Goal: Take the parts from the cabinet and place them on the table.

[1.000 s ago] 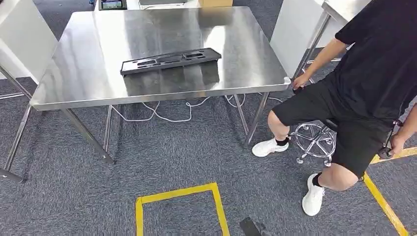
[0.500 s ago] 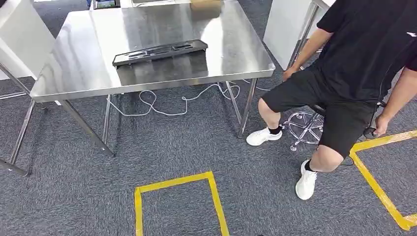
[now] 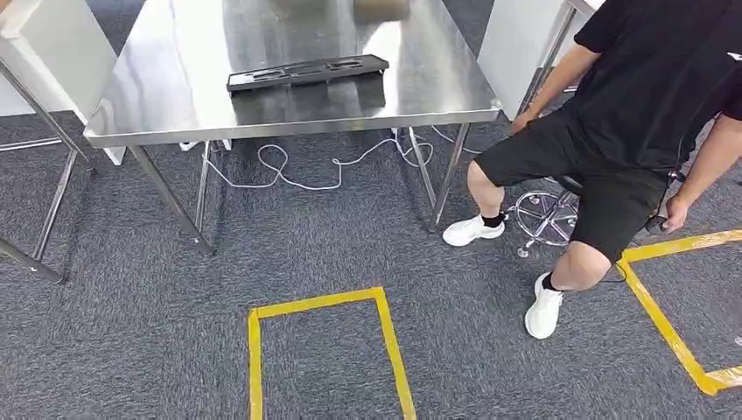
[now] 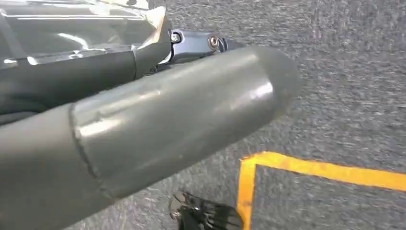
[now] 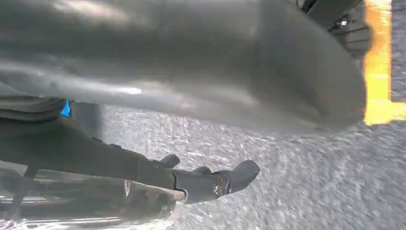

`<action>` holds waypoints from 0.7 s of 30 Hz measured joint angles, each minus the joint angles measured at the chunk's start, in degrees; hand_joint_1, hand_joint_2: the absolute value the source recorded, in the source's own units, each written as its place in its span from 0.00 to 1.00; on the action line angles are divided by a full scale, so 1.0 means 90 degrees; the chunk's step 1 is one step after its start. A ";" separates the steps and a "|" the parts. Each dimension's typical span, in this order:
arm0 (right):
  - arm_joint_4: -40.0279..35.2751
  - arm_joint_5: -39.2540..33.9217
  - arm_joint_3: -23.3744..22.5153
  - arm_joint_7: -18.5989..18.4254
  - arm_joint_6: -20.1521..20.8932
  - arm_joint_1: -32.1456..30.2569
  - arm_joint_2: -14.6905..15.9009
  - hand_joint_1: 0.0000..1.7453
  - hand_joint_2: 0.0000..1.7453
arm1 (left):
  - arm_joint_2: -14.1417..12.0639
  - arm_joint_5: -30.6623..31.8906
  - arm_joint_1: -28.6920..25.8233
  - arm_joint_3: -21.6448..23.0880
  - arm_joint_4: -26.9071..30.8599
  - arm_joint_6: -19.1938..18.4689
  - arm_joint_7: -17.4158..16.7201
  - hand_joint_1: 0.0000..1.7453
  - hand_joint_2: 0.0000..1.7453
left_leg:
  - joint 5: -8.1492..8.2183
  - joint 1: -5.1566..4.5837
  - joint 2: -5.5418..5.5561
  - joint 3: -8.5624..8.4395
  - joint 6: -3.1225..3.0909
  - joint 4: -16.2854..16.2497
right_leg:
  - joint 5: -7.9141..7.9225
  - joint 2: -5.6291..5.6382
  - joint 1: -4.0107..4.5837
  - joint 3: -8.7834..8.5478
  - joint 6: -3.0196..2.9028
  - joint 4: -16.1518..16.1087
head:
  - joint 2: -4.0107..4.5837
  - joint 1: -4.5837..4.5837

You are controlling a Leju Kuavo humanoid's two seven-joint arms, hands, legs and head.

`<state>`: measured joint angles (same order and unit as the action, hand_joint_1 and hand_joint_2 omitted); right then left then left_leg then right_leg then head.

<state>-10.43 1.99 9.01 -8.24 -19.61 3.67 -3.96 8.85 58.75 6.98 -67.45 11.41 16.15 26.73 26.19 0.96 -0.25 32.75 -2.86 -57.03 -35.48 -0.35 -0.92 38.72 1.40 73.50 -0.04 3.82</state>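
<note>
grey carpet (image 3: 131,350) covers the floor, with a yellow tape square (image 3: 324,350) at lower centre. a steel table (image 3: 175,79) fills the upper left of the head frame; the black part (image 3: 306,72) lies flat on it near the front edge, white cable (image 3: 289,171) looping beneath. at right a person (image 3: 630,114) sits on a stool (image 3: 547,214). left hand (image 4: 143,120) and right hand (image 5: 191,62) hang over carpet; whether their fingers are spread or closed cannot be told.
</note>
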 joint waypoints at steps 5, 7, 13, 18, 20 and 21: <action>0.0002 0.0024 0.0000 -0.0014 -0.0005 0.0027 0.0002 0.00 0.00 | -0.0007 0.0000 0.0013 0.0010 0.0000 -0.0051 -0.0024 0.00 0.00 | -0.0381 -0.0008 -0.0019 0.0411 0.0106 -0.0029 | 0.0605 0.0010 -0.0004 -0.1342 0.0246 -0.1382 | 0.0000 0.0005; 0.0002 0.0075 0.0000 -0.0036 -0.0005 0.0064 0.0000 0.00 0.00 | -0.0010 0.0000 0.0006 0.0019 0.0002 -0.0051 -0.0027 0.00 0.00 | -0.0515 -0.0039 -0.0034 0.0456 0.0189 -0.0023 | 0.0326 0.0047 0.0102 -0.1775 0.0075 -0.2229 | 0.0000 -0.0014; 0.0036 0.0129 0.0000 -0.0187 0.0019 0.0033 -0.0010 0.00 0.00 | -0.0029 0.0010 -0.0033 0.0027 0.0000 -0.0044 -0.0034 0.00 0.00 | 0.0453 0.0029 0.0004 0.0680 0.0342 -0.0708 | 0.0695 -0.0030 0.0023 -0.1411 -0.0322 -0.2175 | 0.0000 -0.0073; 0.0036 0.0233 0.0002 -0.0192 0.0049 0.0024 -0.0024 0.00 0.00 | -0.0041 0.0019 -0.0025 0.0039 0.0000 -0.0044 -0.0015 0.00 0.00 | 0.0312 0.0033 0.0017 0.0425 0.0376 -0.1739 | 0.1063 -0.0044 0.0066 -0.0818 -0.0284 -0.1993 | 0.0000 -0.0075; 0.0036 0.0243 0.0005 -0.0185 0.0049 0.0025 -0.0027 0.00 0.00 | -0.0041 0.0019 -0.0014 0.0046 0.0000 -0.0044 0.0002 0.00 0.00 | 0.0251 0.0034 0.0026 -0.0349 0.0330 -0.0777 | 0.1131 -0.0034 0.0063 -0.0625 -0.0223 -0.1853 | 0.0000 -0.0078; 0.0036 0.0243 0.0005 -0.0182 0.0049 0.0025 -0.0029 0.00 0.00 | -0.0044 0.0019 0.0003 0.0053 0.0002 -0.0044 0.0005 0.00 0.00 | 0.0502 0.0003 0.0040 -0.0712 0.0299 -0.0198 | 0.1159 -0.0034 0.0107 -0.0539 -0.0179 -0.1787 | 0.0000 -0.0080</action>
<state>-10.10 4.17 9.05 -9.88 -19.17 3.89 -4.22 8.46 58.93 7.01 -66.97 11.43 15.76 26.77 30.71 0.98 0.11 26.34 -0.17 -58.81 -25.05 -0.66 0.04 33.87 -0.21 57.41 -0.04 3.10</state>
